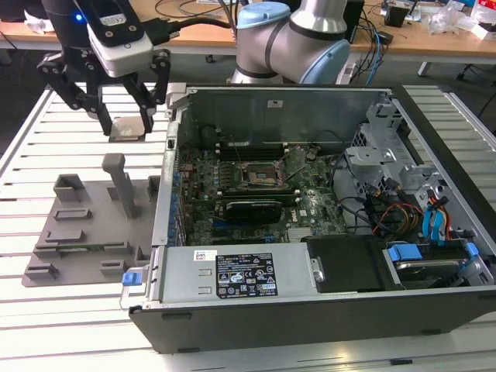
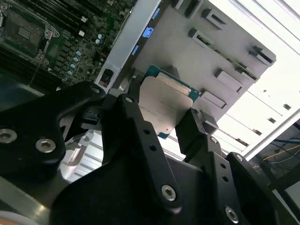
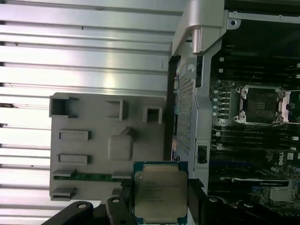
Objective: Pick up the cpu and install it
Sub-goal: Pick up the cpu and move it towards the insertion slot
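The cpu [image 1: 126,129], a flat square chip with a silver-grey top, hangs in the air above the slatted table, over the far end of the grey tray. My gripper [image 1: 126,122] is shut on the cpu, one black finger on each of two opposite edges. In both wrist views the chip [image 3: 160,192] [image 2: 164,105] sits level between the fingers [image 3: 123,199], with a thin green rim showing. The open black cpu socket [image 1: 260,174] [image 3: 261,104] lies on the motherboard inside the computer case, to the exterior view's right of the gripper.
The grey plastic tray [image 1: 85,225] with upright posts lies on the slatted table beside the open computer case [image 1: 310,310]. The case's metal side wall [image 1: 167,178] stands between tray and motherboard. Drive bays and cables [image 1: 403,209] fill the case's other end. The arm's base [image 1: 287,46] is behind.
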Robot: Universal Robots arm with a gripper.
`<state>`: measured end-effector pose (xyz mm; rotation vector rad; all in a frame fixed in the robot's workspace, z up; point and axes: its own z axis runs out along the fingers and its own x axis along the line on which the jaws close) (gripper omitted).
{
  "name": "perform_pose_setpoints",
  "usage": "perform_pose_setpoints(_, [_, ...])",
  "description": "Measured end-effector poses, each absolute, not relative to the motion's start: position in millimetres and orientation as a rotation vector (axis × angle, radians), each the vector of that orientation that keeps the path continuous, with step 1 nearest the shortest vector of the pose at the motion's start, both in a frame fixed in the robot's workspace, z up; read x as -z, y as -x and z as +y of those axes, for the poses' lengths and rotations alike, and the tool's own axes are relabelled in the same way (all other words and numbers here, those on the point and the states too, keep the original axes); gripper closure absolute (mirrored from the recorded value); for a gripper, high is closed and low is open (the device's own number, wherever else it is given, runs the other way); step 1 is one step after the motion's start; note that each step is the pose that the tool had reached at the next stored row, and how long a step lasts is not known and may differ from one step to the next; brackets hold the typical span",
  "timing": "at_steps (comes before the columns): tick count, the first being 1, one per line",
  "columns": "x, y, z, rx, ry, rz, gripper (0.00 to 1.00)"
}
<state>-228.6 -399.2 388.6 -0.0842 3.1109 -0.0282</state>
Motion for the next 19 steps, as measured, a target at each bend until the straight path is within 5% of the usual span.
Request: perform_pose_setpoints(19, [-377.8, 171.6, -380.5, 0.037, 0.084, 3.111, 0.45])
